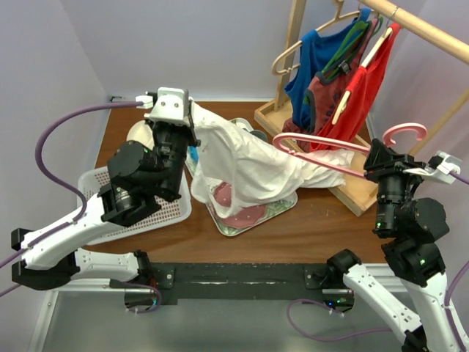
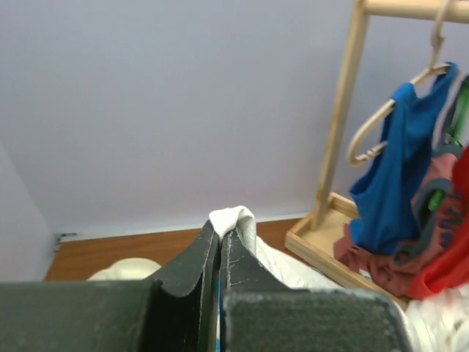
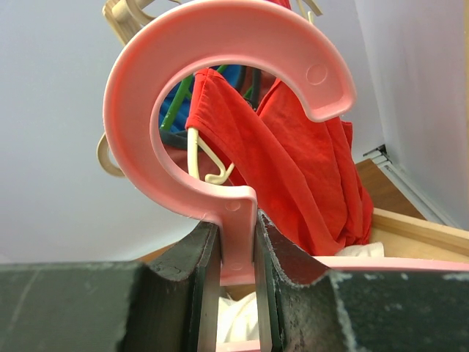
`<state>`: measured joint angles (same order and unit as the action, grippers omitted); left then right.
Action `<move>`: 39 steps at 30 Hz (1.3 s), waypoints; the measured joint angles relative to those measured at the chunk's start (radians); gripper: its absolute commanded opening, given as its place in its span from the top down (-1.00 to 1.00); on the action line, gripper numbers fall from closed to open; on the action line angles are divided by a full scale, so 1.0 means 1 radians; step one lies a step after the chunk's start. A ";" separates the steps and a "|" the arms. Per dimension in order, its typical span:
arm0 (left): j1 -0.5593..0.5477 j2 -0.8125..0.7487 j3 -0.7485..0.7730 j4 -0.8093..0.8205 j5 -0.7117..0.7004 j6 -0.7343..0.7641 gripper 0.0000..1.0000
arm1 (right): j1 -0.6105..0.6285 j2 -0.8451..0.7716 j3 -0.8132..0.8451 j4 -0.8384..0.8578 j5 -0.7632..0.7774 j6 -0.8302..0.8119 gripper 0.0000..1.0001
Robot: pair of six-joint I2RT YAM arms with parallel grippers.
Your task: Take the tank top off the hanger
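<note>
White tank top (image 1: 249,169) hangs mid-worktop, stretched from 10 o'clock to 3 o'clock, its hem drooping onto the metal tray (image 1: 238,229) below. The 3 o'clock end lies free behind the pink hanger (image 3: 130,95), so I judge it's already off.

Left end effector (image 2: 220,246) is clamped on a small fold of the white cloth at the 10 o'clock end, fingers nearly together. Right end effector (image 3: 238,235) is clamped on the hanger's neck, just under the hook.

Risks as I see them:
- The left pinch holds only a thin fold. A hard pull could slip it out.
- A strap may catch on the hanger's shoulder. Pulling straight toward 9 o'clock would carry the freed top away from the hanger.
- The hanger neck is narrow between the fingers, so a sideways knock could twist it.
- The wooden rack (image 1: 289,51) and red garment (image 1: 359,95) sit close at 1 o'clock. Swinging the hanger that way could snag them.
- The dragging hem could shift the tray.
</note>
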<state>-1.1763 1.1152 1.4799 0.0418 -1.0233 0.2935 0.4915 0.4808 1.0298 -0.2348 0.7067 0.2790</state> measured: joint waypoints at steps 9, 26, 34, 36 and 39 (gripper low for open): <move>0.014 0.082 0.203 0.308 -0.132 0.445 1.00 | 0.000 0.001 0.000 0.000 0.000 0.000 1.00; 0.451 -0.021 -0.025 0.373 -0.202 0.537 1.00 | 0.000 0.024 0.000 0.000 -0.048 0.012 1.00; 0.730 -0.106 -0.323 -0.162 -0.231 -0.039 1.00 | 0.000 0.022 -0.006 -0.003 -0.065 0.017 1.00; 0.740 -0.119 -0.382 -0.299 -0.250 -0.211 1.00 | 0.000 0.023 -0.012 -0.002 -0.070 0.019 1.00; 0.744 -0.090 -0.429 -0.497 -0.237 -0.476 0.72 | 0.000 0.023 -0.025 -0.001 -0.072 0.020 1.00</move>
<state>-0.4320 1.0248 1.0512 -0.4549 -1.2598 -0.1825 0.4915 0.5034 1.0046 -0.2359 0.6350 0.2993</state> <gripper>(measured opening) 0.029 0.232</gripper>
